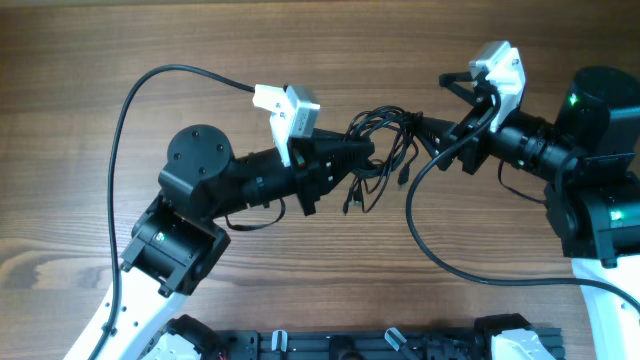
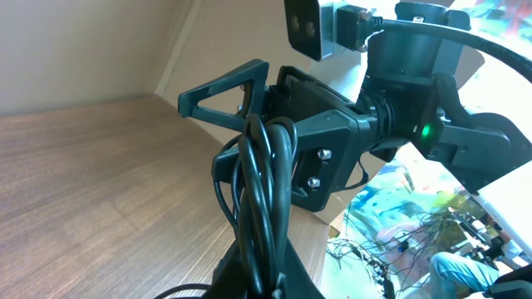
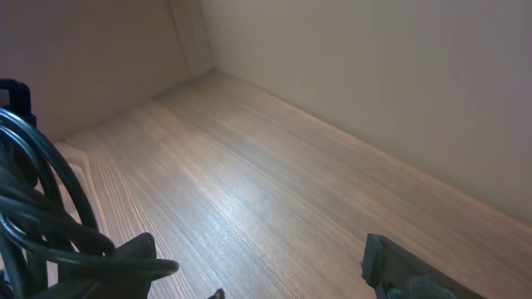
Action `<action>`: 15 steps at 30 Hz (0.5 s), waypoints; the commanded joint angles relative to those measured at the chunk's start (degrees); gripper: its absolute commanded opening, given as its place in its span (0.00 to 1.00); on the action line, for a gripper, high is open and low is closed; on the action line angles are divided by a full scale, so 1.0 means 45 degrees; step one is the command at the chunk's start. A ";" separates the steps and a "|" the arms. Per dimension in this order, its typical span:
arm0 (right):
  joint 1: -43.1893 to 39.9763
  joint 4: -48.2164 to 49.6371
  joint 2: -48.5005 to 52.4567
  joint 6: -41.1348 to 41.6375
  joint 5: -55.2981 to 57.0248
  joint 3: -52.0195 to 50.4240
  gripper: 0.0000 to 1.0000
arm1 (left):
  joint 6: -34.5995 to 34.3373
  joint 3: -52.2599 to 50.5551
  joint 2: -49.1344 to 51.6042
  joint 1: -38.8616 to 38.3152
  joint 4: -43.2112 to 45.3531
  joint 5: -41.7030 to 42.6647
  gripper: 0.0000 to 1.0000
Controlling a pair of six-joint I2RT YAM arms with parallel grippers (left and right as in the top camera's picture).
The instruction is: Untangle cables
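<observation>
While the left end effector clamps the cables, the right end effector gapes beside them, perhaps touching; next, it should pinch one loop and pull.

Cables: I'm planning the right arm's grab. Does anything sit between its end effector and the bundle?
Nothing visible does. The open right end effector sits right beside the cables, which the left end effector grips.

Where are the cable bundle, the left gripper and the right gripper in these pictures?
cable bundle (image 2: pixel 264 178), left wrist view, on the thick bunch of black cords.
left gripper (image 1: pixel 365 150), overhead view, between its closed fingertips.
right gripper (image 1: pixel 430 102), overhead view, midway between its open fingertips.
</observation>
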 commanded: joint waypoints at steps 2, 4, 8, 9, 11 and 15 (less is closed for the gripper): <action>0.0029 0.0311 0.0107 -0.0267 -0.0782 0.0078 0.82 | -0.0097 0.0063 -0.0151 -0.0058 0.0175 0.0141 0.04; 0.0029 0.0442 0.0146 -0.0253 -0.0568 0.0078 0.82 | -0.0097 0.0063 -0.0151 -0.0063 0.0180 0.0646 0.04; 0.0029 0.0447 0.0413 0.0427 0.2089 0.0078 0.81 | -0.0092 0.0063 -0.0175 -0.0058 0.0316 0.1928 0.04; 0.0029 0.0447 0.0432 0.0661 0.2914 0.0078 0.81 | -0.0083 0.0063 -0.0185 -0.0058 0.0287 0.2089 0.04; 0.0029 0.0452 0.0442 0.1205 0.5226 0.0078 0.81 | 0.0063 0.0063 -0.0223 -0.0039 0.0068 0.2142 0.04; 0.0029 0.0432 0.0442 0.1205 0.8500 0.0078 0.81 | 0.0160 0.0063 -0.0364 0.0340 -0.0019 0.2132 0.04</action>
